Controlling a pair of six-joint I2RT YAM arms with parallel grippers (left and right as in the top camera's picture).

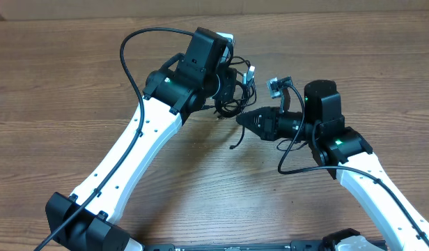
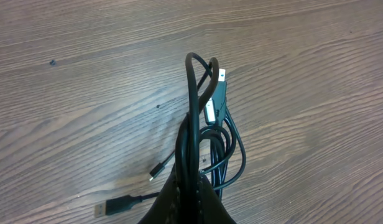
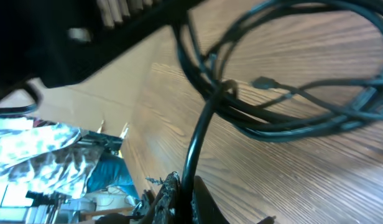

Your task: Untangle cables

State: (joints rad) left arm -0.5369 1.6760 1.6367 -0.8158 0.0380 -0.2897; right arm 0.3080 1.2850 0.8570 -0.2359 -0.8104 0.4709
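A looped bundle of thin black cables (image 2: 211, 134) is held toward the far middle of the wooden table (image 1: 68, 63), clamped between the closed fingers of the left gripper (image 2: 190, 186). A silver-tipped USB plug (image 2: 222, 84) stands at the bundle's top, while a loose USB connector (image 2: 114, 205) and a smaller plug (image 2: 155, 170) hang in the air beside it. Close by, the right gripper (image 3: 186, 196) is pinched shut on a single strand (image 3: 201, 134) running up into the loops.
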